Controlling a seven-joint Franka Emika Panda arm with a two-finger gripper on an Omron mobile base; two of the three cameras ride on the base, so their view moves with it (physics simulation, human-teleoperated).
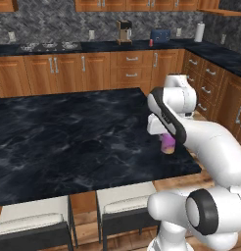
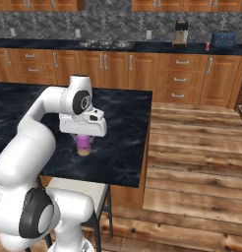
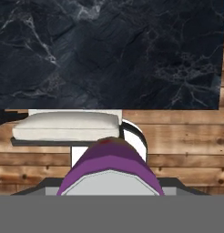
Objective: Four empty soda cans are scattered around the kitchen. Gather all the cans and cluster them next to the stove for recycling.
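The arm reaches out over the near right corner of the island counter (image 1: pixel 68 132), a black marbled slab, and its gripper (image 2: pixel 83 142) points straight down there. Directly under the hand sits a purple can (image 2: pixel 83 144) with a tan bottom, upright, its base at or just above the counter top; whether it touches the surface cannot be told. In the left base view the same can (image 1: pixel 168 144) peeks out below the white hand, close to the counter's right edge. In the hand view the can's purple body and silvery top (image 3: pixel 111 175) lie right at the bottom centre, pressed close to the camera, but the fingertips themselves are hidden, so it cannot be told how far apart the fingers are or whether they grip the can. Beyond the can that view shows a white cushioned stool (image 3: pixel 68 126) on the wood floor and the edge of the island counter. On the far counter along the back wall, the stove (image 1: pixel 49 46) lies at the left, a coffee machine (image 1: pixel 124 32) and a blue toaster (image 1: pixel 160 35) stand further right, and a small red can (image 1: pixel 151 42) stands upright just left of the toaster, well apart from the stove.
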